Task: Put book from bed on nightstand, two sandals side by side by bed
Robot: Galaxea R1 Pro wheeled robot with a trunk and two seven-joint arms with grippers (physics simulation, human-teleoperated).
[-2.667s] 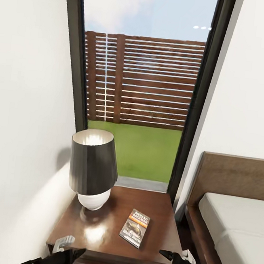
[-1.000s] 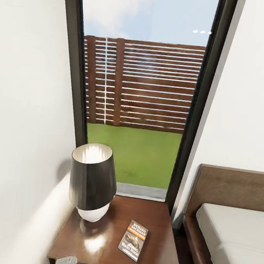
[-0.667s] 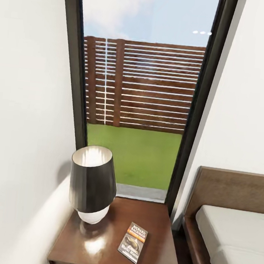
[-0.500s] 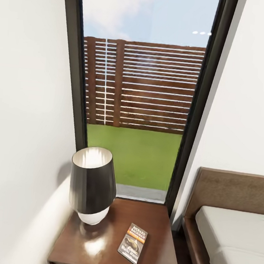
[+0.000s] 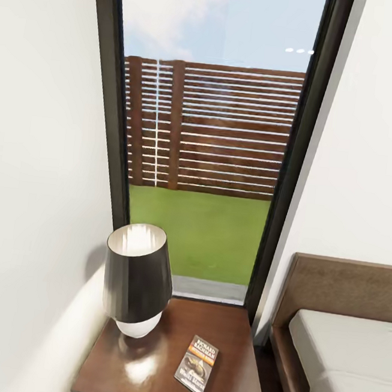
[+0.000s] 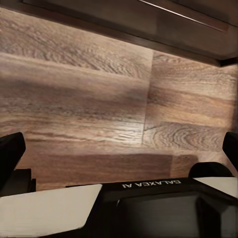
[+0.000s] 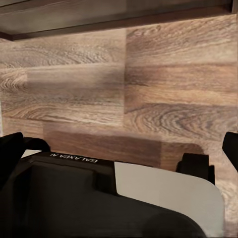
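Observation:
The book (image 5: pixel 196 365) lies flat on the glossy dark nightstand (image 5: pixel 140 378), right of the black-shaded lamp (image 5: pixel 137 280). The bed (image 5: pixel 342 356), with its off-white mattress and brown headboard, stands at the right of the head view. The two sandals are out of view. In the left wrist view my left gripper (image 6: pixel 119 151) is open over the wood-plank floor (image 6: pixel 89 94), nothing between its black fingertips (image 6: pixel 9 151). My right gripper (image 7: pixel 119 148) is also open over the floor (image 7: pixel 168 99), its fingertips (image 7: pixel 10 148) far apart.
A tall dark-framed window (image 5: pixel 209 131) behind the nightstand looks onto grass and a slatted fence. White walls close in on the left and right. My own black-and-white body (image 6: pixel 148 203) lies below both grippers in the wrist views.
The head view has drifted so the nightstand, lamp and book sit lower. Both grippers, seen at the bottom 2.7 s ago, have left it. The book has not moved on the nightstand.

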